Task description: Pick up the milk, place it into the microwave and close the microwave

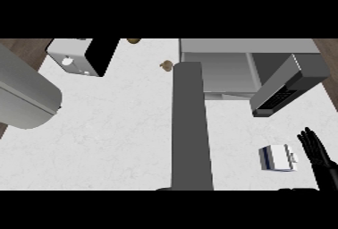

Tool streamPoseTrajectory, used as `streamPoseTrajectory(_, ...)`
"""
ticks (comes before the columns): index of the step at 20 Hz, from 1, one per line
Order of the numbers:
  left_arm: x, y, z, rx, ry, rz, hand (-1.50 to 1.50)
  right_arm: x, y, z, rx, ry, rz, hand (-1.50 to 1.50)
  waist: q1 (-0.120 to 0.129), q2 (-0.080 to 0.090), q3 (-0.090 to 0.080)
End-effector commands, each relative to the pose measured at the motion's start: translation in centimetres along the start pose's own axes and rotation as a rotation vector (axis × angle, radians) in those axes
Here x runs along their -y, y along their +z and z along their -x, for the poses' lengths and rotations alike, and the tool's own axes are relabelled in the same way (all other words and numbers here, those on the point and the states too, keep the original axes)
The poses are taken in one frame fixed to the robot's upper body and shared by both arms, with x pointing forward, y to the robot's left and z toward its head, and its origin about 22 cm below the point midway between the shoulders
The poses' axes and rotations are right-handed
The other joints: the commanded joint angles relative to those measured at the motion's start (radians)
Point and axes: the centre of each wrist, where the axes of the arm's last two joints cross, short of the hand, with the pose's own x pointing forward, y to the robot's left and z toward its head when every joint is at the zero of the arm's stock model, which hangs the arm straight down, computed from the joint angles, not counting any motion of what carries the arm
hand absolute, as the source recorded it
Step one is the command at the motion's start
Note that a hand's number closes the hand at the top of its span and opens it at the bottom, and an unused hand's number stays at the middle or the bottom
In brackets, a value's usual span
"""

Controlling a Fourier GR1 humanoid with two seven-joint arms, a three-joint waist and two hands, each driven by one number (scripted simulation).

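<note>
**No readable text in view**

Nothing legible is showing anywhere on the tabletop (pixel 119 129). The milk (pixel 278 157) carton is displaying only a dark blue band along one side and faint grey marks on its white face, none of them forming letters or numbers. The microwave (pixel 224 67) is showing a dark keypad panel (pixel 280 97) with small pale dots, too small to read as digits. The toaster (pixel 82 56) is carrying no visible brand or label.
</note>
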Motion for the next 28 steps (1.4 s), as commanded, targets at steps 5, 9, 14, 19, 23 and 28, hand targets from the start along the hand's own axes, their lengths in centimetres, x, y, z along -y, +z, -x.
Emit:
streamPoseTrajectory(5,-0.1,-0.8,-2.0,0.02,-0.003,-0.003,-1.5,1.1,0.6,2.7,0.02,0.002,-0.026,-1.5,0.0,0.0,0.0)
streamPoseTrajectory(9,-0.1,0.7,-1.3,-0.006,0.009,-0.009,-1.5,-0.8,-0.5,4.9,0.003,0.02,-0.009,-1.5,0.008,0.002,0.001)
streamPoseTrajectory(14,-1.7,1.0,-1.8,0.005,-0.009,0.005,-1.5,-0.3,-1.3,4.4,0.038,0.028,-0.031,-1.5,0.004,0.0,0.0)
streamPoseTrajectory(19,-0.8,-0.1,-0.7,0.006,-0.007,0.021,-1.5,0.0,-0.7,5.3,0.048,0.03,-0.084,1.5,0.009,0.005,0.003)
streamPoseTrajectory(23,-1.5,0.9,-1.5,0.001,-0.001,0.025,-1.5,-1.8,-2.4,5.1,0.148,0.078,-0.125,1.5,0.017,0.003,0.003)
streamPoseTrajectory(28,-1.5,1.0,-1.5,0.01,-0.019,0.011,-1.5,-3.4,-5.2,4.4,0.216,0.019,-0.082,1.5,0.011,0.001,0.002)
